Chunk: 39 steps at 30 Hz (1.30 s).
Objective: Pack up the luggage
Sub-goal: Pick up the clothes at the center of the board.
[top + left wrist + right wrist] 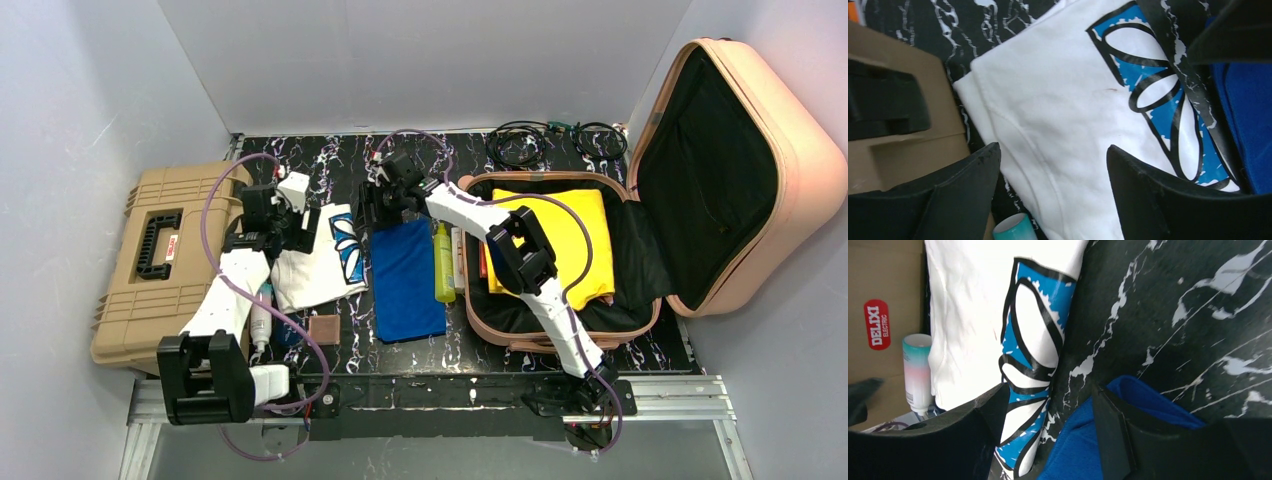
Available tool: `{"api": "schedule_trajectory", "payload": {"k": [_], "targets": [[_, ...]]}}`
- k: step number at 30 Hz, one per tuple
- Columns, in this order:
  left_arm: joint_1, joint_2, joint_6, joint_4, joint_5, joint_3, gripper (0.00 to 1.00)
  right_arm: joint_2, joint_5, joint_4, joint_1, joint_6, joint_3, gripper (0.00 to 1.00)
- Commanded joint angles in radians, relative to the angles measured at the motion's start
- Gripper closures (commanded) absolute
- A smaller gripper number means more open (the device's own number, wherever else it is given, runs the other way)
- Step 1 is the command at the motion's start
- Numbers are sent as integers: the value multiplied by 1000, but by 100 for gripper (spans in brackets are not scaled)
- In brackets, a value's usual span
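Nearest each wrist lens are the fingers. The left gripper (1053, 150) has its jaws spread with nothing between them, poised over the white printed shirt (1058, 100). The right gripper (1052, 390) is likewise spread, straddling the bare strip between that shirt and the blue cloth (1083, 450). One finger is at the cloth's edge, but contact cannot be confirmed.

The luggage (795, 160) lies open at the table's right end with its lid raised, and a yellow garment (575, 225) is inside. The toolbox (150, 270) is at far left, closed. Shirt and cloth lie flat between the two. A yellow-green bottle (443, 265) lies just beside the luggage rim.

Judgement: packing is partly done and pick-up of the next garment is in hand. The next move calls for descending, pinching a fabric edge and carrying it right over the rim.
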Motion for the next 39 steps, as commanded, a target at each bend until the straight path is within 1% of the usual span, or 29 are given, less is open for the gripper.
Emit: {"api": "schedule_trajectory", "payload": {"k": [1,3,4,6,7,11,13,15,20,23,27,30,39], "targets": [[-22,54,-34,25,50,-12,29,46,-74,64,-2,21,63,30],[-24,64,-53,40,59,-13,32,72,-99,84,0,42,79,30],[-24,97,-65,46,62,-13,34,85,-103,85,2,44,93,30],[-24,128,-80,59,75,-16,40,107,-109,91,4,50,116,30],[-34,143,-87,63,82,-16,43,118,-113,94,4,54,126,30],[-53,195,-101,69,92,-17,65,144,-134,89,4,74,137,30],[-61,229,-101,72,69,-16,73,147,-151,87,4,91,114,30],[-68,256,-101,80,37,-19,77,142,-177,95,4,118,88,30],[-81,340,-120,100,-49,-19,93,111,-247,136,5,190,11,30],[-84,395,-144,94,-60,-7,99,85,-286,175,4,236,-44,30],[-97,432,-169,89,-64,6,100,73,-330,248,4,320,-102,30],[-107,440,-182,87,-64,10,100,80,-340,288,3,362,-109,30],[-132,461,-197,82,-64,18,100,125,-369,428,2,492,-148,35]]}}
